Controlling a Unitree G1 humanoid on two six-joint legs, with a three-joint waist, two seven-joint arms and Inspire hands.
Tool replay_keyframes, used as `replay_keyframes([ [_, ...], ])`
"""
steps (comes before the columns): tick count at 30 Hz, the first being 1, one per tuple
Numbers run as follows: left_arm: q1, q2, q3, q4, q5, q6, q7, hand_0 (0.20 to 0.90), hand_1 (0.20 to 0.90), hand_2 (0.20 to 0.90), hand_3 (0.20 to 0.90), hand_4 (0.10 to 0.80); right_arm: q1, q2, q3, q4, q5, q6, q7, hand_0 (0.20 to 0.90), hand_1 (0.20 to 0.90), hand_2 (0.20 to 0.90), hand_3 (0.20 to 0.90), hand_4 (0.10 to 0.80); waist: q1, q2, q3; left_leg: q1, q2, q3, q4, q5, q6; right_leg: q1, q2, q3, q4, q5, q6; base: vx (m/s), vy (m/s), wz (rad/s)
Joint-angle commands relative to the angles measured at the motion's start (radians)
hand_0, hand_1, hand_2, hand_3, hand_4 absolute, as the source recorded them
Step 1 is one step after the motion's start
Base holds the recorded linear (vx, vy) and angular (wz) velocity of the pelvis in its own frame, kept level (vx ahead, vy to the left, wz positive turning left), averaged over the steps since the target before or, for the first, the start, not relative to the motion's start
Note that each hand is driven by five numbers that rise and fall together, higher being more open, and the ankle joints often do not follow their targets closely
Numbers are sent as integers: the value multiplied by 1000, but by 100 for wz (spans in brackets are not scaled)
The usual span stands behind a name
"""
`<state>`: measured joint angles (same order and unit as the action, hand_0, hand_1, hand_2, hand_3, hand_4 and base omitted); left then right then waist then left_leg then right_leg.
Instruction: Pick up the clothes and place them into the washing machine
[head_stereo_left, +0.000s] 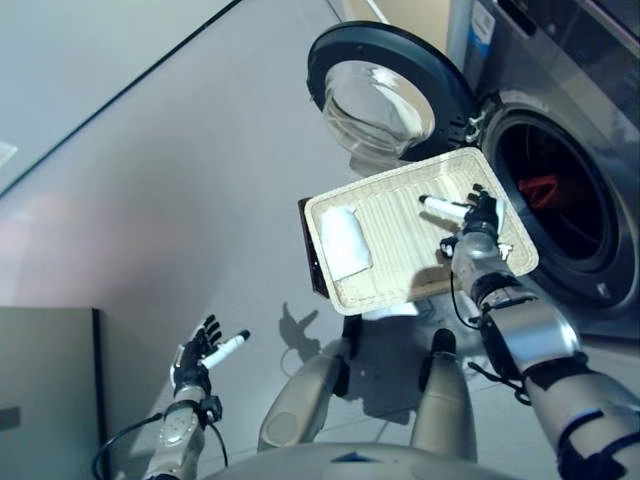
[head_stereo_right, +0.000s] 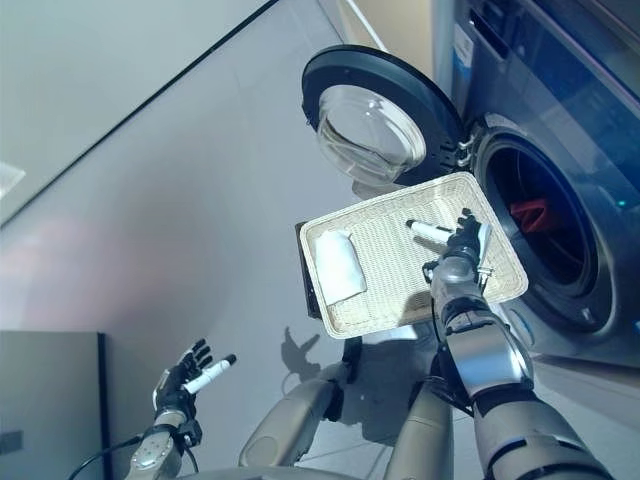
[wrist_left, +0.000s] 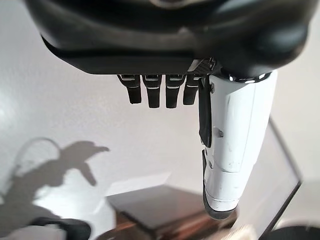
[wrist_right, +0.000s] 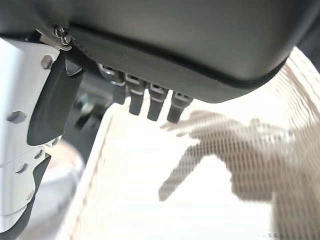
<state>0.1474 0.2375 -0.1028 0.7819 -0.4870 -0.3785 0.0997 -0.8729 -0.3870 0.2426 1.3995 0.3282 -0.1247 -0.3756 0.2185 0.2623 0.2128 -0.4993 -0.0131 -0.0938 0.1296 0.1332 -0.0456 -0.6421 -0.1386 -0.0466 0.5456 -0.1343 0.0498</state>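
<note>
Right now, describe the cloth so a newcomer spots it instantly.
Find the washing machine with its open door. In front sits a pale woven basket. The white folded cloth lies at its left end, the only loose item inside.

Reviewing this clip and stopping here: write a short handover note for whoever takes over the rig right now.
Left hand: open, empty, idle low over the floor.
Right hand: open, empty, over the wicker basket.
White cloth lies at the basket's left end, untouched.
Washing machine door is swung open; something red shows in the drum.
Done: possibly one item loaded.
Left: grasp the white cloth and put it in the drum.
</note>
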Motion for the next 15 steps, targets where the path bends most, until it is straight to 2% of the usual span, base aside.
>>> replay_keyframes([
  [1,-44,132,106,-88,-50,-83,58,900,900,900,900,800,-16,17,38,-78,-118,-22,-34,900,900,900,900,800,26,-67,35,-42,-51,28,86,-81,7,120,-9,-31,-265,143,7,-22,-49,21],
  [3,-39,152,128,-200,-46,-95,63,900,900,900,900,800,26,47,44,-73,-167,-10,-37,900,900,900,900,800,39,-104,60,-56,-56,2,98,-78,6,128,-22,-69,-255,140,8,-36,-76,29],
  [8,-83,224,154,-296,4,-121,89,900,900,900,900,800,38,90,15,-57,-148,-19,-53,900,900,900,900,800,64,-161,92,-100,-65,-38,119,-80,-6,127,-40,-134,-246,125,10,-24,-69,49],
  [10,-94,236,141,-327,18,-121,87,900,900,900,900,800,44,99,12,-39,-152,-15,-51,900,900,900,900,800,75,-169,97,-111,-67,-44,128,-83,-9,129,-45,-149,-243,119,12,66,-67,35],
  [11,-92,257,152,-368,24,-120,85,900,900,900,900,800,36,110,10,-33,-143,-16,-47,900,900,900,900,800,91,-187,102,-117,-70,-60,155,-125,-13,133,-49,-162,-211,74,16,123,-76,30],
  [12,-111,268,156,-360,25,-123,89,900,900,900,900,800,30,122,5,-34,-142,-18,-48,900,900,900,900,800,95,-194,110,-128,-71,-64,172,-134,-14,126,-49,-167,-195,65,16,129,-106,48],
  [13,-145,284,153,-356,33,-129,96,900,900,900,900,800,29,148,9,-44,-129,-25,-45,900,900,900,900,800,106,-219,121,-153,-71,-73,203,-145,-14,113,-47,-181,-173,52,14,11,-31,50],
  [15,-150,293,151,-389,45,-131,98,900,900,900,900,800,27,159,11,-49,-126,-28,-45,900,900,900,900,800,113,-229,128,-162,-72,-76,218,-155,-13,104,-45,-188,-160,44,13,18,-32,41],
])
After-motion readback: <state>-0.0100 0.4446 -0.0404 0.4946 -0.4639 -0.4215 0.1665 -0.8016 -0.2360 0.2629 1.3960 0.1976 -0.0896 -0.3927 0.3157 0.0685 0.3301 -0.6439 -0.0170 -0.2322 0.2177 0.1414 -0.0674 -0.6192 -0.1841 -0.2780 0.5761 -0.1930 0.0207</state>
